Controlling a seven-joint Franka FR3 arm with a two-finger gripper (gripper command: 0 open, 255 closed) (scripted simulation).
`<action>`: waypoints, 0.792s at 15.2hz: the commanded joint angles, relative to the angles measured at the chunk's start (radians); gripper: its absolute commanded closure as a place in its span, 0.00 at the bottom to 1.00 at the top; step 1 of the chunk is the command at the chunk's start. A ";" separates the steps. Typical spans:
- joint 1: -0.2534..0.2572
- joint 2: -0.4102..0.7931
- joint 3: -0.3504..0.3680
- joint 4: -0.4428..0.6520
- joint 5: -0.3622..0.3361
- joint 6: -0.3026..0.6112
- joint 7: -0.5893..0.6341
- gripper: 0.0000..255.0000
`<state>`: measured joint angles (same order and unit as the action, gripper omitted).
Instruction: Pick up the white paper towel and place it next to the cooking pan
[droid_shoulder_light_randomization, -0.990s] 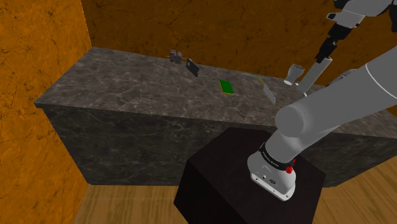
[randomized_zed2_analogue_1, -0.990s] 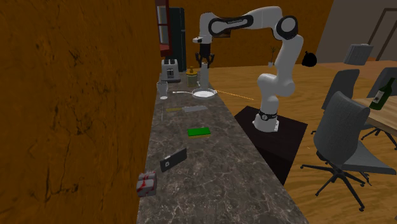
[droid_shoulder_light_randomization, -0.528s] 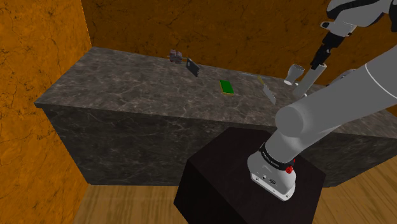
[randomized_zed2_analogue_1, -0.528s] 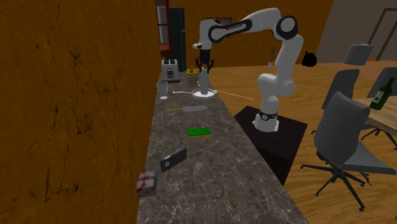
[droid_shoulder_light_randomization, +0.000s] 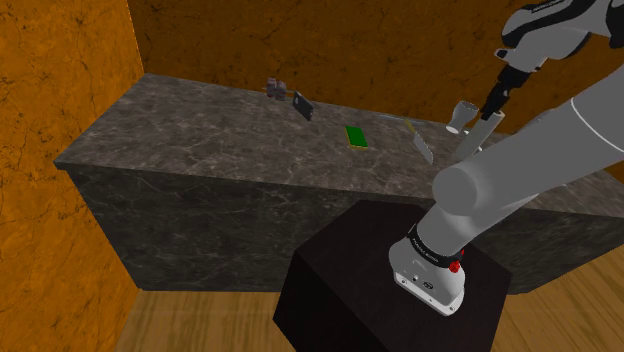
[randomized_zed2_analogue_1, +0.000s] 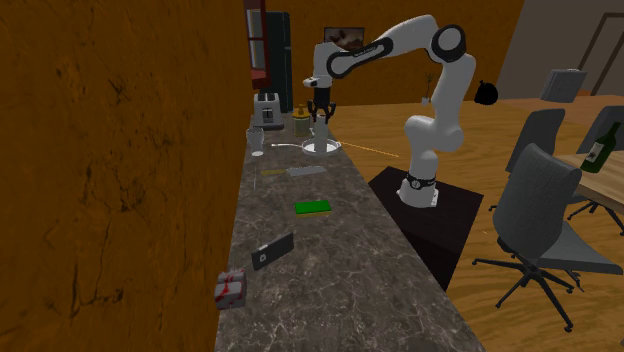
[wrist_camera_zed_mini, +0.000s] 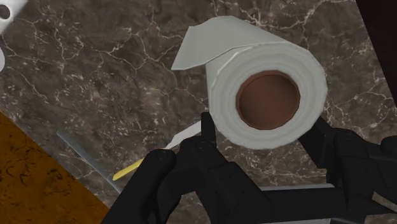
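Plainly, the claw (wrist_camera_zed_mini: 261, 125) clasps the white paper towel roll (wrist_camera_zed_mini: 270, 60) between its fingers.

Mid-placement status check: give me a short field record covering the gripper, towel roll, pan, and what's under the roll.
gripper: shut on the paper towel roll, one black finger on each side
paper towel roll: white, upright, brown core end facing the wrist camera, one sheet flap loose
under roll: dark marbled countertop, not the pan
pan: white, right beside the roll in the second exterior view
roll touching countertop: cannot tell
nearby: knife lying on the countertop
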<state>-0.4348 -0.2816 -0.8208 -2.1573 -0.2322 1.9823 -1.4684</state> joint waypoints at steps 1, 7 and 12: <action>0.000 0.004 -0.005 -0.024 0.000 0.028 0.000 1.00; 0.005 0.039 -0.030 -0.081 0.014 0.114 -0.013 1.00; 0.007 0.052 -0.038 -0.097 0.020 0.141 -0.019 1.00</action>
<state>-0.4273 -0.2302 -0.8585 -2.2532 -0.2119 2.1211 -1.4870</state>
